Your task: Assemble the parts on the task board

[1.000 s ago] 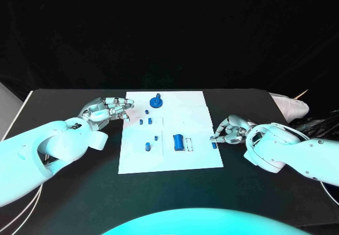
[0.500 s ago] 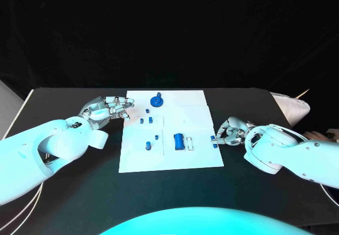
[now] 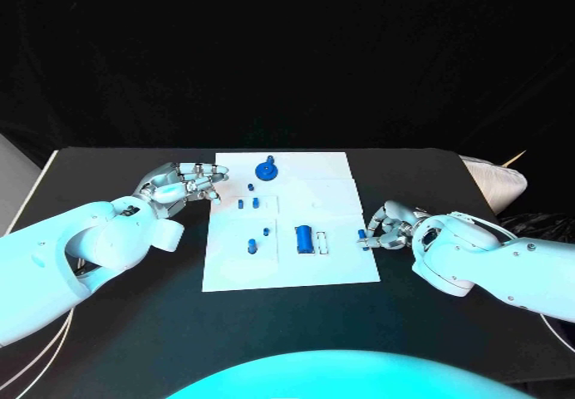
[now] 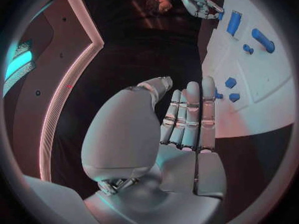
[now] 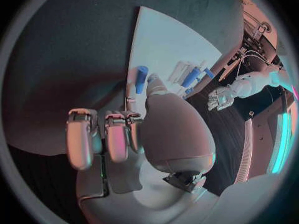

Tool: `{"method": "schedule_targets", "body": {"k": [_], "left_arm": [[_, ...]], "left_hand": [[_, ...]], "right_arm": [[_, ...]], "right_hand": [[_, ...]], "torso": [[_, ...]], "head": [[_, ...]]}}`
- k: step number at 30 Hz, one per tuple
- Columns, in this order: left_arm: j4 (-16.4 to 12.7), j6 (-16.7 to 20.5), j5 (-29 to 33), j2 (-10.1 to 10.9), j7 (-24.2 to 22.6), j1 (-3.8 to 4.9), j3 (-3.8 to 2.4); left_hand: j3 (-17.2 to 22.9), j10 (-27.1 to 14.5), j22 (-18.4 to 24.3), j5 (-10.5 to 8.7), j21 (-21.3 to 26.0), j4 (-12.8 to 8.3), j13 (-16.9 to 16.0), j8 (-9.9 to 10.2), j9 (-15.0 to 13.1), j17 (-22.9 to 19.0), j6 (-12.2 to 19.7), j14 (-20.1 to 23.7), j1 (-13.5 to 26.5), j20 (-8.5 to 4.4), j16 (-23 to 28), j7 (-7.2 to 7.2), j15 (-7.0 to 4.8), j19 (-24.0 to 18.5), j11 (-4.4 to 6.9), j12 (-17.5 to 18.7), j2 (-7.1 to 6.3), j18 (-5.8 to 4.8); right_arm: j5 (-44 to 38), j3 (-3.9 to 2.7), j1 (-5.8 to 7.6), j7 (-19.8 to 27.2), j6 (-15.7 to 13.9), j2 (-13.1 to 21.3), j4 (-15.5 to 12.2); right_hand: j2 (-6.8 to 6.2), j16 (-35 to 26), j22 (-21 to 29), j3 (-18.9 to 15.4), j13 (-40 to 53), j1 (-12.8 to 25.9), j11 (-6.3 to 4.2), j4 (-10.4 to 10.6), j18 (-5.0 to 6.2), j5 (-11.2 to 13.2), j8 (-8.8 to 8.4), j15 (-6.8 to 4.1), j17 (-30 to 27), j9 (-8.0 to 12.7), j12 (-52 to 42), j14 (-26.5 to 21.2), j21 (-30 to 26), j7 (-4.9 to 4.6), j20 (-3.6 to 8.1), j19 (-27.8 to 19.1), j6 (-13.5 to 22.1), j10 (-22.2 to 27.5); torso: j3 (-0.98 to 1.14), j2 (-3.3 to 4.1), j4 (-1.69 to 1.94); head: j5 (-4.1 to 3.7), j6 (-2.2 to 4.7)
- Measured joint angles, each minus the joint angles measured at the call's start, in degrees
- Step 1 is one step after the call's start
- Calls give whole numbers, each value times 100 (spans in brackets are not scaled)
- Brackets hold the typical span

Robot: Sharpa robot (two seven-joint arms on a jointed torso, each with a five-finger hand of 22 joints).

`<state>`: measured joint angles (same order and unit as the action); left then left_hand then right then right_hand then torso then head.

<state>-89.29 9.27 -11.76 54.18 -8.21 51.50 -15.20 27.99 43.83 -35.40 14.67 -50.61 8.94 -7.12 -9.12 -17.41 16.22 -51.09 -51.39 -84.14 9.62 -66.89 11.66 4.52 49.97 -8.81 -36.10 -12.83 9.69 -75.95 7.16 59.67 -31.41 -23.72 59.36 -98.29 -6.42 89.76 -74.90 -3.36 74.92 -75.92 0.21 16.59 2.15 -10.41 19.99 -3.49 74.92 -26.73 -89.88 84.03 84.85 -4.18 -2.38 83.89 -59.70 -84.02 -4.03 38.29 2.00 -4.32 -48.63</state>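
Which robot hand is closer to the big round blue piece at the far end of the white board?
Left. The left hand sits just off the board's left edge beside the round blue piece; the right hand is further, by the right edge.

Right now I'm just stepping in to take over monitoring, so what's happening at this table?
The robot is assembling small blue parts on the white task board in the middle of the black table. Its right hand is at the board's right edge, reaching for a small blue part with its fingertips. Its left hand hovers beside the board's left edge with fingers spread, holding nothing. Other pieces lie on the board, including a large blue cylinder near the middle and a round blue piece at the far end.
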Motion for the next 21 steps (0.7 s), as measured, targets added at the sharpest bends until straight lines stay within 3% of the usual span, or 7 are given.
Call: {"method": "schedule_targets", "body": {"k": [3,13,21], "left_arm": [[0,-1,0,3,2,-1,0],[0,-3,2,5,6,-1,0],[0,-4,2,6,8,-3,0]], "left_hand": [[0,0,0,0,0,0,0,0,0,0,0,0,0,0,0,0,0,0,0,0,0,0],[-17,0,0,0,22,16,4,0,0,0,0,0,0,0,0,0,0,0,0,0,0,0],[-16,0,0,0,22,16,4,0,-1,0,0,0,0,0,0,0,0,0,0,0,0,0]], "right_arm": [[-20,-9,-5,-23,45,-28,10],[-152,-35,-14,-116,153,-116,49],[-238,-39,-29,-156,121,-161,24]], "right_hand": [[-45,0,0,98,0,-57,0,-2,-1,-150,20,0,0,1,0,0,0,8,0,0,-8,0],[-57,0,-5,379,-1,-289,0,3,0,-312,25,0,0,4,0,0,0,-1,0,0,-39,0],[-76,0,-4,1148,-1,-547,-41,-14,0,-733,-52,-43,0,4,0,0,0,30,42,2,-72,-1]], "torso": [[-3,-1,-1],[-4,-4,-2],[-6,-8,-5]], "head": [[4,-4],[13,-19],[21,-10]]}}
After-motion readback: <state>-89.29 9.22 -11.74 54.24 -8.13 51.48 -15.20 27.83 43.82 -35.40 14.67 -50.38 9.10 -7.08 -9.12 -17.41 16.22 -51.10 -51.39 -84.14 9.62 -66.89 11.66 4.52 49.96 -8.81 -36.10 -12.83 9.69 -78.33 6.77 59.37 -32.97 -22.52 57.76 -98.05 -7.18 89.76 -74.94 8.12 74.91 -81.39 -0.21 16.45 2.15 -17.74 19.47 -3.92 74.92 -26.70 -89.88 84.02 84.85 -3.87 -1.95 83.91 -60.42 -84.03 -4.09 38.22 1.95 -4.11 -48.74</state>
